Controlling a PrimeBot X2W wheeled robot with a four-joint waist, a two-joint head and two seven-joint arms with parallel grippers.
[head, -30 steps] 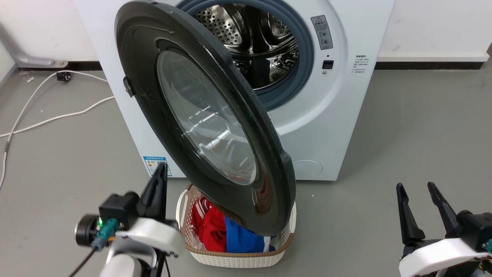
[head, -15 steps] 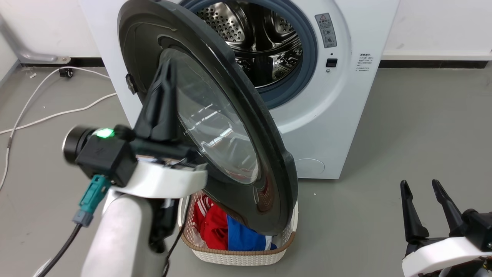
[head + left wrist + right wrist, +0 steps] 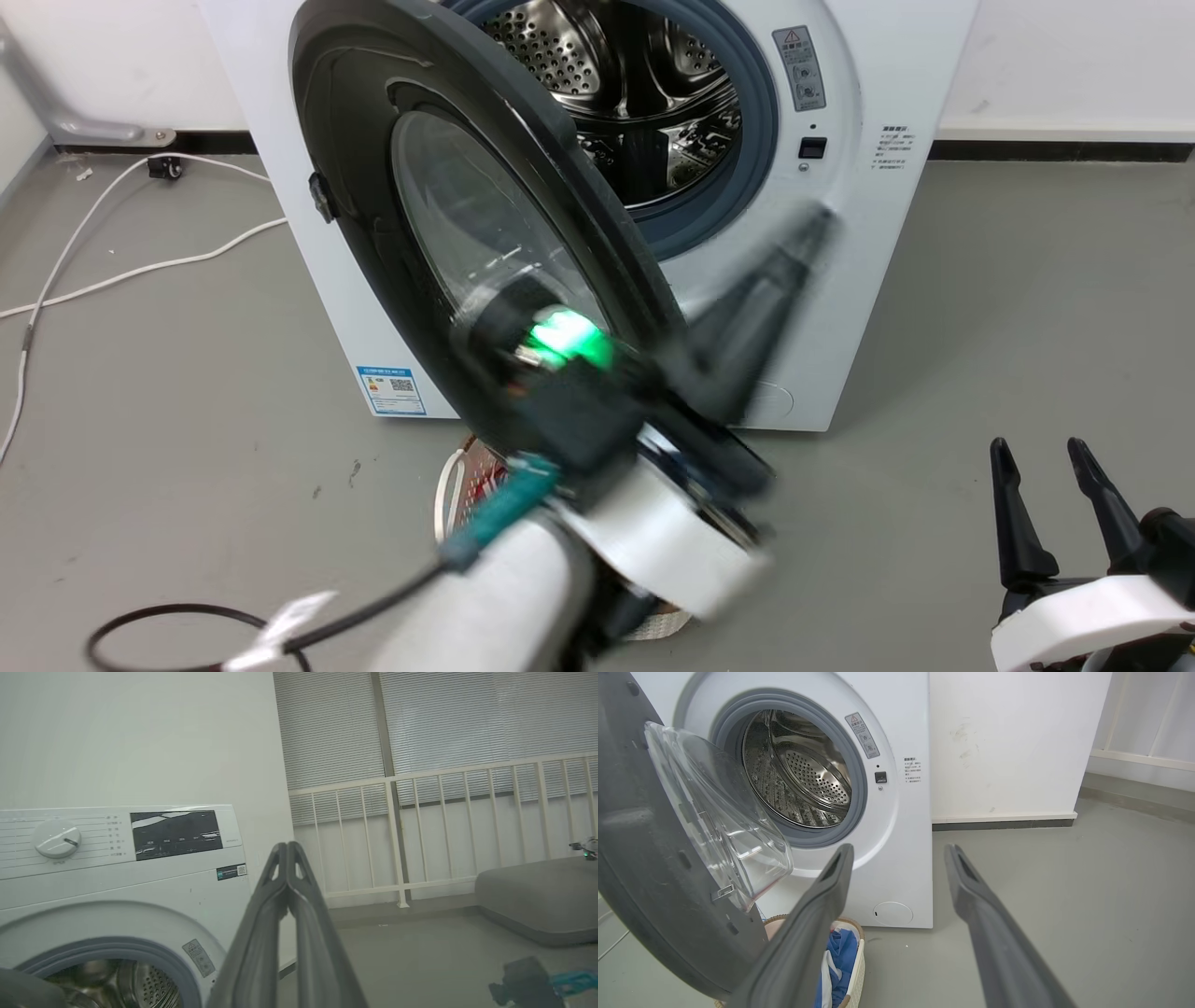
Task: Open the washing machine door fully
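The white washing machine (image 3: 896, 75) stands ahead with its steel drum (image 3: 653, 93) exposed. The glossy black washing machine door (image 3: 373, 187) hangs partly open, swung out towards me on its left hinge; the right wrist view shows its clear bowl window (image 3: 714, 826). My left gripper (image 3: 808, 229) is motion-blurred in front of the door's lower right edge, fingers pointing up and right across the machine's front. It is shut with nothing held, its fingers (image 3: 286, 845) pressed together. Low at the right, my right gripper (image 3: 1039, 448) stands open and apart from the machine.
A white woven basket (image 3: 448, 485) of red and blue clothes (image 3: 840, 952) sits on the floor under the door. White cables (image 3: 140, 271) trail on the grey floor at left. The left wrist view shows a railing (image 3: 397, 812) and a grey platform (image 3: 537, 896).
My left arm has risen and swung from the door's left side across its face to its lower right edge. The door's angle looks much the same. The right gripper has stayed put.
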